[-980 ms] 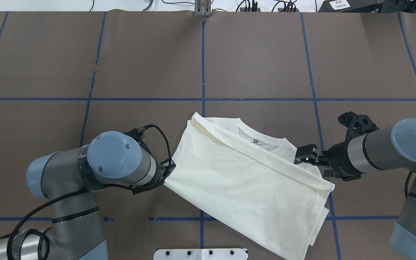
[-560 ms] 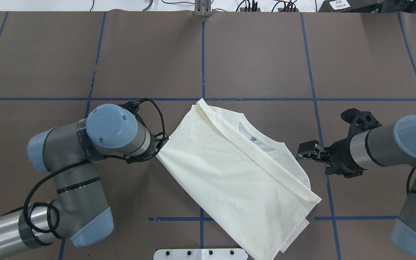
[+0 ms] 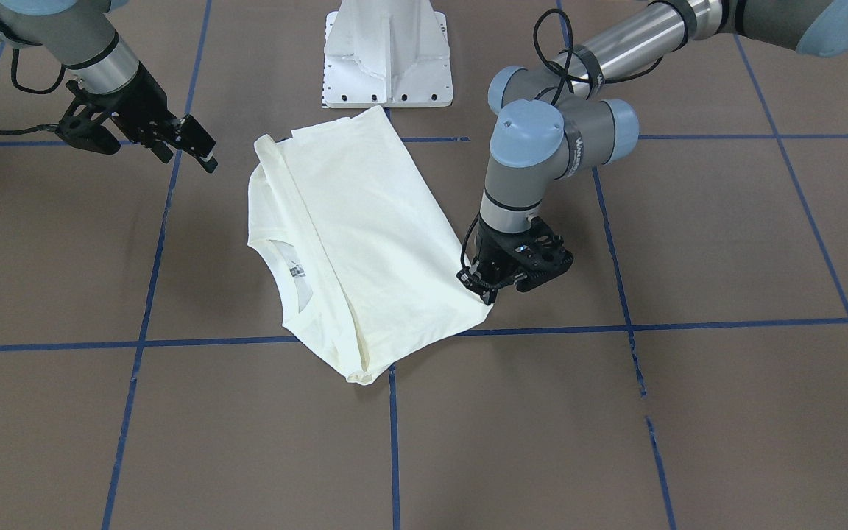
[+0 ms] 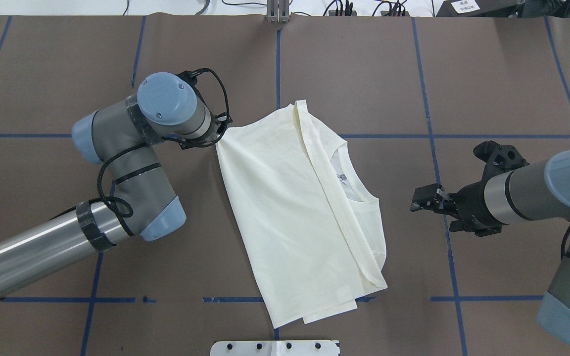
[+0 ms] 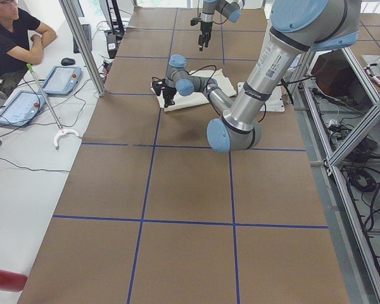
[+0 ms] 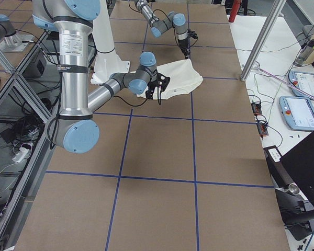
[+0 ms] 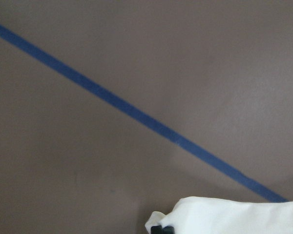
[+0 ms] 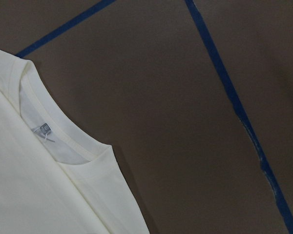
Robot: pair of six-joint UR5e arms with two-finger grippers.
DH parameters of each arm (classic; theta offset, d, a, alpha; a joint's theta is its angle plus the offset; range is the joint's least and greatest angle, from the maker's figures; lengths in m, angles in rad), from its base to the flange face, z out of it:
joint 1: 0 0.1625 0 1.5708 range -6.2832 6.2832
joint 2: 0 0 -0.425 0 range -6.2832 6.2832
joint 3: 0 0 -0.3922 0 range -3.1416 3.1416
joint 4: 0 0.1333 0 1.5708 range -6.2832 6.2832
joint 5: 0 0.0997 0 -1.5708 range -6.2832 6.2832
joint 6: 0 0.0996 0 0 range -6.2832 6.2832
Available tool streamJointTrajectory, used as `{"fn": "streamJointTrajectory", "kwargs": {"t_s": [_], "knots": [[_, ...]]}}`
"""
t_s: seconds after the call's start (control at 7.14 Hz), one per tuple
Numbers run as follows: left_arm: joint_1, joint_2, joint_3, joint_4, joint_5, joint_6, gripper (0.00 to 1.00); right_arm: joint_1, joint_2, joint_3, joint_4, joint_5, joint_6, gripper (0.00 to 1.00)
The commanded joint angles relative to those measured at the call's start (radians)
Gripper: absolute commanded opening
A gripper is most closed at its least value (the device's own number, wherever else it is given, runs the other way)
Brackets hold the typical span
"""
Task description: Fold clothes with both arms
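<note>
Overhead exterior view: left gripper (image 4: 219, 137) pinches the shirt's (image 4: 285, 217) corner, seemingly straightening it; right gripper (image 4: 417, 201) hangs spread, empty, needing an edge next.

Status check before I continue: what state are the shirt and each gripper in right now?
shirt: partly folded, lying on the table, plain side up, neckline exposed, one corner pinched.
left gripper: shut on the shirt's corner.
right gripper: looks open, holding nothing, beside the neckline and apart from the shirt.
</note>
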Motion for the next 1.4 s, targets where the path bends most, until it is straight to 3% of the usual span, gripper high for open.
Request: {"fn": "streamJointTrajectory", "kwargs": {"t_s": [0.0,0.42,1.26], "knots": [[-0.049,-0.119,0.174,-0.117,0.000,0.086,0.00,0.009,0.003,-0.008,0.000,0.000,0.000,1.00],[-0.069,-0.223,0.487,-0.451,0.072,0.187,0.00,0.007,0.007,-0.009,0.000,0.001,0.002,1.00],[-0.100,-0.211,0.495,-0.450,0.074,0.213,0.00,0.006,0.065,-0.057,-0.002,-0.014,0.000,1.00]]}}
